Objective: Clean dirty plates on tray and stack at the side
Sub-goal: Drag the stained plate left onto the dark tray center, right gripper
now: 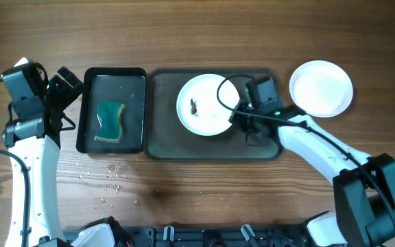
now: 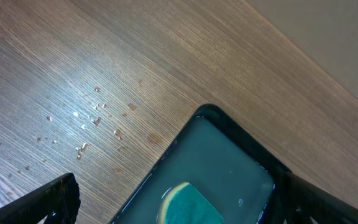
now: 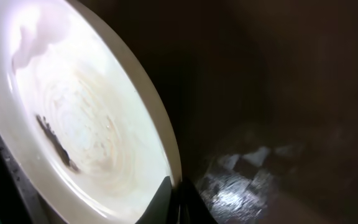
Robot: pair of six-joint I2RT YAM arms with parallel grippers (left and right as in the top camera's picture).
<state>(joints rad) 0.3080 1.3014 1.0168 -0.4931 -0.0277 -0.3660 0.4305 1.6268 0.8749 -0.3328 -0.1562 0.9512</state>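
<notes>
White smeared plate [image 1: 203,104] lies on the tray [image 1: 163,140], not yet wiped, its rim pinched in my clenched right hand [image 1: 241,113]. One clean plate [image 1: 321,88] sits on the counter [image 1: 218,199], right of that hand. My left hand [image 1: 66,84] hangs released near the sponge [image 1: 110,121].

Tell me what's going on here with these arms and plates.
The right end effector is closed on the rim of the smeared plate, which sits on the tray. The left end effector is open and holds nothing, beside the small black tray, where a sponge lies in water. A clean plate lies on the table to the right.
</notes>
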